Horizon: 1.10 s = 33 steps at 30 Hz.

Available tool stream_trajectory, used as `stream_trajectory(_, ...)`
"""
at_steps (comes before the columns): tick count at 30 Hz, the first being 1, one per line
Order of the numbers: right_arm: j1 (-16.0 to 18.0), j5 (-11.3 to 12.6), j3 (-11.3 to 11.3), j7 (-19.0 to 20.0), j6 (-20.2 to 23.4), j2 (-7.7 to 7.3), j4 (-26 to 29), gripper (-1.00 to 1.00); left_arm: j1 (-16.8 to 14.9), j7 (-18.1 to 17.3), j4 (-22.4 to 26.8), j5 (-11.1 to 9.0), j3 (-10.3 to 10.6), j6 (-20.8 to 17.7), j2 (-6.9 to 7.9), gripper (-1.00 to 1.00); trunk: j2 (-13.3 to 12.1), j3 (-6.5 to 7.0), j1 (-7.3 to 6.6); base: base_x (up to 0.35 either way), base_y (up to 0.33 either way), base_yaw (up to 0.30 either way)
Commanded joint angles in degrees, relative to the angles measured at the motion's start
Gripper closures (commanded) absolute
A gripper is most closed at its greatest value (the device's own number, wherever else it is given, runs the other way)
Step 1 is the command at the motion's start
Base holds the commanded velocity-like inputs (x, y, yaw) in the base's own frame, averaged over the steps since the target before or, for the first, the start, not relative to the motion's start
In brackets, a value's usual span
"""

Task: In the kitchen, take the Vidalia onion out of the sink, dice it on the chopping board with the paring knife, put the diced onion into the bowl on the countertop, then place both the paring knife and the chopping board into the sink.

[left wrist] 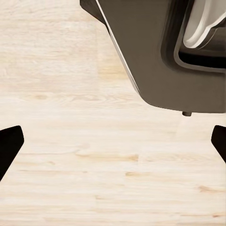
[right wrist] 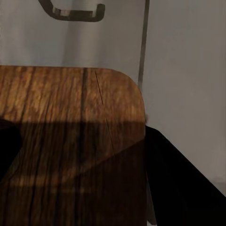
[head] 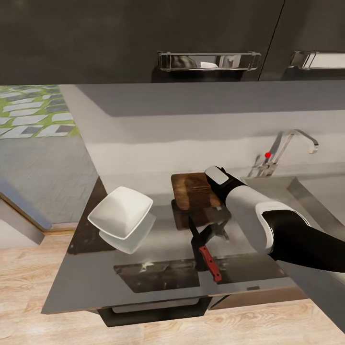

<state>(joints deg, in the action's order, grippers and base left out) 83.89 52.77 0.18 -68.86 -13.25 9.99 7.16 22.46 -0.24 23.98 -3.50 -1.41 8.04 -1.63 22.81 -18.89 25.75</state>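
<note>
Two hands: the right hand [head: 216, 179] is at the end of a white and black arm reaching out over the grey surface; the left hand [left wrist: 113, 141] hangs above the floor.
Right hand state: its dark fingers [right wrist: 181, 181] are on the board, with the board's edge between them.
Left hand state: its black fingers [left wrist: 9, 146] are spread wide and hold nothing.
Board: the dark brown rectangular wooden chopping board [head: 189, 191] is held at its edge by the right hand, raised above the countertop, partly hidden by the wrist.
Knife: the small paring knife with a dark blade and red-orange handle [head: 207, 256] lies on the surface nearer the robot than the right hand, off the board.
Bowl: the shallow white square bowl with upturned corners [head: 120, 212] sits to the left of the right hand, near the board but apart from it.
Surface: the glossy dark grey countertop [head: 96, 282] mirrors the bowl and board.
Sink: the stainless steel sink [head: 318, 189] lies to the right of the right hand, with its curved chrome tap [head: 297, 139] behind it.
Floor: pale wooden planks [left wrist: 94, 165] lie under the left hand.
</note>
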Motion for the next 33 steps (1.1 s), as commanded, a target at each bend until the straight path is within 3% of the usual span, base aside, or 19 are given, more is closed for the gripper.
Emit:
stream_trajectory(1,0.04,0.22,0.06,0.16,-0.46,0.01,-0.01,1.0,0.04,-0.03,0.1,-0.38,-0.14,0.05,-0.04,-1.0,0.1,-0.09,0.03,0.005,0.0,0.0)
stream_trajectory(33,0.04,0.36,0.08,0.3,-0.47,0.01,-0.22,1.0,0.04,-0.03,0.1,-0.37,-0.17,0.05,-0.03,-1.0,0.1,-1.49,0.03,0.001,0.0,0.0)
